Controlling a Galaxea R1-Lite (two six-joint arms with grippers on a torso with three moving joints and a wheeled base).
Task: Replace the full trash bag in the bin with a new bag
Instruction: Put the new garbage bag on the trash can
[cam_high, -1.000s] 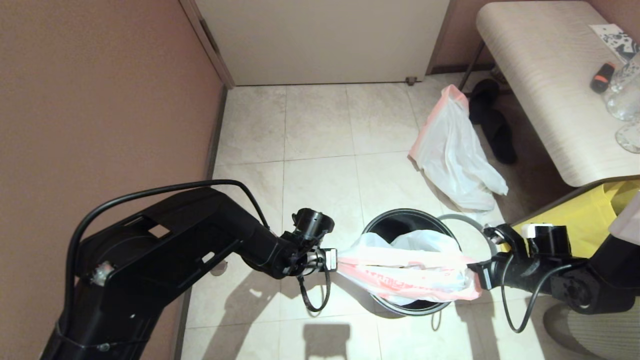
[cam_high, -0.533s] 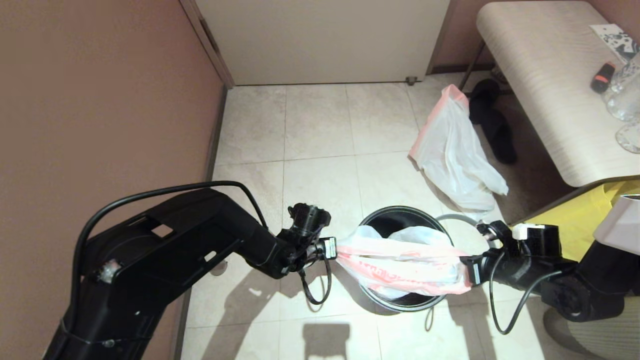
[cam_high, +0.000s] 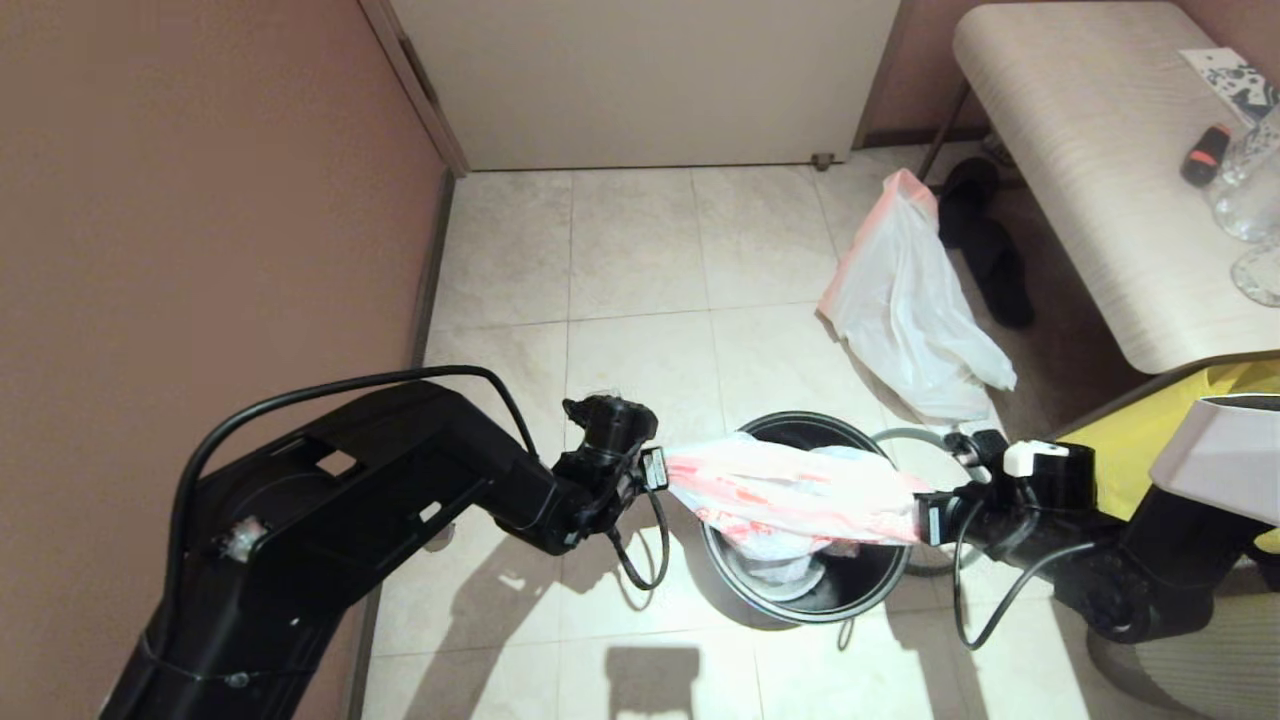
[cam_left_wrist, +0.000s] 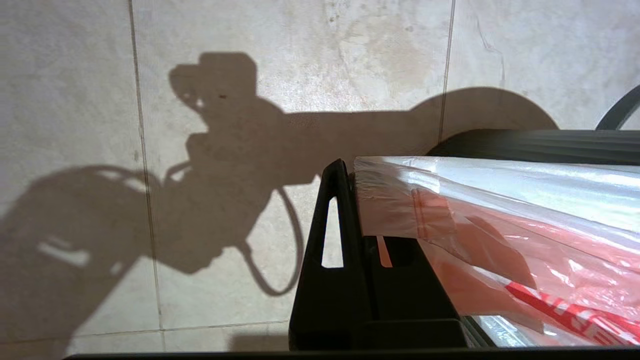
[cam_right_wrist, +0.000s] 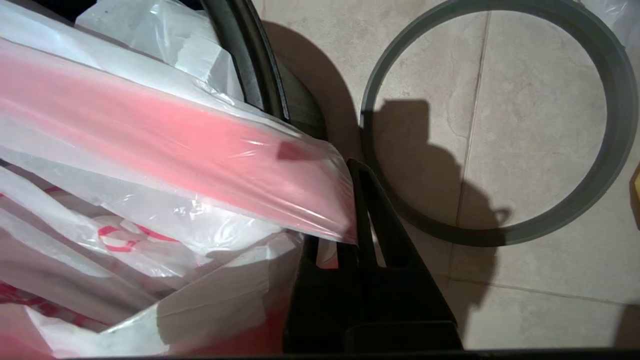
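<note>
The new bag (cam_high: 790, 490), translucent white with red characters, is stretched flat between my two grippers over the bin (cam_high: 860, 598), and its lower part hangs inside. My left gripper (cam_high: 660, 468) is shut on the bag's left edge (cam_left_wrist: 500, 225). My right gripper (cam_high: 920, 520) is shut on its right edge (cam_right_wrist: 150, 140). In the wrist views the left gripper (cam_left_wrist: 347, 172) and right gripper (cam_right_wrist: 347, 200) each pinch the plastic beside the bin's rim (cam_right_wrist: 250, 65). The grey hoop (cam_right_wrist: 615, 125) lies on the floor right of the bin. The full trash bag (cam_high: 910, 320) lies on the tiles behind.
A light wooden table (cam_high: 1090, 180) stands at the right, with an orange-black object (cam_high: 1203, 152) and glassware on it. Under it are black slippers (cam_high: 985, 245) and a yellow bag (cam_high: 1170, 440). A brown wall (cam_high: 200, 200) runs along the left, with a door (cam_high: 640, 80) at the back.
Both grippers have carried the bag farther from me; the right one also moved left. The bag's mouth is now pulled into a flatter band, and the bin's near inner wall shows.
</note>
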